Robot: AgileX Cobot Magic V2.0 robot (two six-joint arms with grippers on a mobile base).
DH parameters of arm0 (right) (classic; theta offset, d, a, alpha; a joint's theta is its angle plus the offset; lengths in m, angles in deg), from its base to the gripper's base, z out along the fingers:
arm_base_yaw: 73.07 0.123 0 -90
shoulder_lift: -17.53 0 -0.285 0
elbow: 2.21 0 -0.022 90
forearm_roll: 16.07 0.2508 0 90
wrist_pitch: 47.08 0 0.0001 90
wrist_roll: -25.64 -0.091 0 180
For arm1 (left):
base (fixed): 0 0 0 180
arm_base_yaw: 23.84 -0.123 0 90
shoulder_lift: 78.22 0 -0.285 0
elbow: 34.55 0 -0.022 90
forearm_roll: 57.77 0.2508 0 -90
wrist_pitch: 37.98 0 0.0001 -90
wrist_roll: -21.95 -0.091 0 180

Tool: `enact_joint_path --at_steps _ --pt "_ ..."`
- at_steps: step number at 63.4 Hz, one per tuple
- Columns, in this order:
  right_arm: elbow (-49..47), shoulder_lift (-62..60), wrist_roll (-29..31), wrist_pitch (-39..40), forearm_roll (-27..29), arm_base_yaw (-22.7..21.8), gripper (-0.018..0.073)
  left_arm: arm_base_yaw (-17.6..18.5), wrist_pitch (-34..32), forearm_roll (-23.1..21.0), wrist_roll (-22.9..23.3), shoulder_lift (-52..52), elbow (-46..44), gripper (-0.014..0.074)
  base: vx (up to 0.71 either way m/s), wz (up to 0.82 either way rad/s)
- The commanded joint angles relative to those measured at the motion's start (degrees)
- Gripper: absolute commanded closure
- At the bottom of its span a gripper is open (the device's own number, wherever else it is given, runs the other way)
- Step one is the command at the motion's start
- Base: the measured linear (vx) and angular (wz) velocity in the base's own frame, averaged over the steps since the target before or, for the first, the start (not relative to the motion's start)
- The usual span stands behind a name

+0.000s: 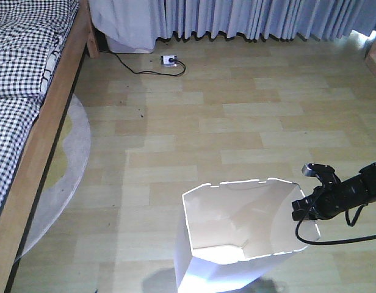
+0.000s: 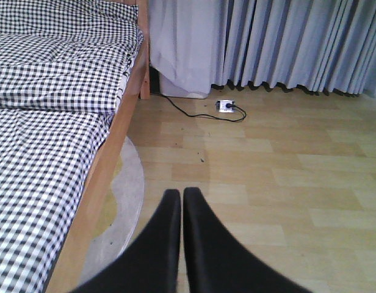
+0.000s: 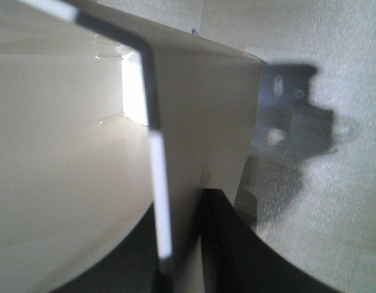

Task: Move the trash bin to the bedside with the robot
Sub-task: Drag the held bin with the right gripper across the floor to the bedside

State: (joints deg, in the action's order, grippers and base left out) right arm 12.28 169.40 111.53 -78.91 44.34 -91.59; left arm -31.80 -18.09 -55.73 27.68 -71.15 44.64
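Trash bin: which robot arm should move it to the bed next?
Right. The right gripper has the rim of the trash bin between its fingers; the left gripper is shut, holds nothing and sees no bin.

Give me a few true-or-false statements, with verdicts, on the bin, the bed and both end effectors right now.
1. The right end effector clamps the rim wall of the trash bin, one finger inside and one outside. True.
2. The left end effector also holds the bin. False: it is shut on nothing, over the floor beside the bed.
3. The bin stands against the bed. False: bare floor separates them.
4. A power strip lies on the floor by the curtains. True.
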Motion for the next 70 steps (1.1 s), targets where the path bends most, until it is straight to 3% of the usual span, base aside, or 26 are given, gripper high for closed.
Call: enact_joint_path --at_steps 1,70 --pt "-0.5 -4.3 -0.5 -11.4 2.6 -0.1 0.0564 0.2 -3.8 -0.1 0.2 -0.8 0.2 0.0603 0.31 0.0" --pt "-0.5 -4.3 -0.5 -11.4 2.6 -0.1 0.0564 0.2 -3.8 -0.1 0.2 -0.8 0.2 0.0603 0.33 0.02"
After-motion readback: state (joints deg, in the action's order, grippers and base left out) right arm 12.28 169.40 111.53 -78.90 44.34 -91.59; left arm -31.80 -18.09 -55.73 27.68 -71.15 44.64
